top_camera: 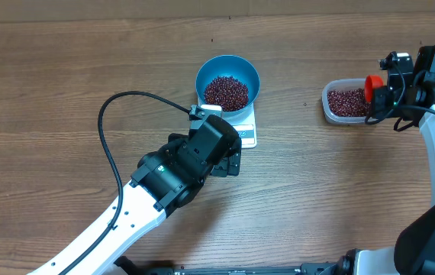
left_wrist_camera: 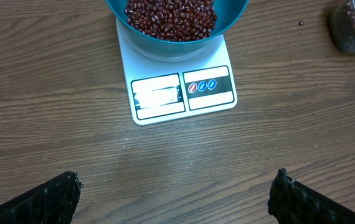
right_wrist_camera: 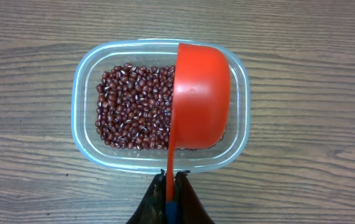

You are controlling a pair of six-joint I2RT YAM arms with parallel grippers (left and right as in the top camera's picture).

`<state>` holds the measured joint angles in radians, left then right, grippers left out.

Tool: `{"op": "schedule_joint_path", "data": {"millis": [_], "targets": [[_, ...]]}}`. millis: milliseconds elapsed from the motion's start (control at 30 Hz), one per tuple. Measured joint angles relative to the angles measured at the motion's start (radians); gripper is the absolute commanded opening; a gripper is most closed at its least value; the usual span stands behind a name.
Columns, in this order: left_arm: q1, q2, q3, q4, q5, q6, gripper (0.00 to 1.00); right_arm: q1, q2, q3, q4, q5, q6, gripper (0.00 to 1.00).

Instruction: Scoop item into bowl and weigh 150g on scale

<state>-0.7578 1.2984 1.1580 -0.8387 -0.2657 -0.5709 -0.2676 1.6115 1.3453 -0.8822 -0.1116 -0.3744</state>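
Note:
The light-blue bowl (top_camera: 227,79) (left_wrist_camera: 177,25) stands on the white scale (top_camera: 243,128) (left_wrist_camera: 180,93), holding a heap of dark red beans (top_camera: 226,91) (left_wrist_camera: 171,17). My left gripper (left_wrist_camera: 176,190) hovers open over bare wood just in front of the scale's display, nothing between its fingers. At the far right my right gripper (right_wrist_camera: 170,179) (top_camera: 378,95) is shut on the thin handle of a red scoop (right_wrist_camera: 201,93) (top_camera: 373,85). The scoop hangs turned on its side over the clear tub (right_wrist_camera: 87,74) (top_camera: 329,107) of beans (right_wrist_camera: 134,106).
A black cable (top_camera: 114,145) loops over the table left of my left arm. The clear tub shows at the top right corner (left_wrist_camera: 352,25) of the left wrist view. Bare wood lies between the scale and the tub.

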Motion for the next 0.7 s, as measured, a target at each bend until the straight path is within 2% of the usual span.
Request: {"op": "schedule_joint_path", "data": {"millis": [433,700], "targets": [[0.000,0.000,0.000,0.000,0.000,0.000,1.00,0.000,0.174,0.000,-0.002,0.004,0.003,0.04],[0.000,0.000,0.000,0.000,0.000,0.000,1.00,0.000,0.184,0.000,0.010,-0.012,0.004,0.04]]}}
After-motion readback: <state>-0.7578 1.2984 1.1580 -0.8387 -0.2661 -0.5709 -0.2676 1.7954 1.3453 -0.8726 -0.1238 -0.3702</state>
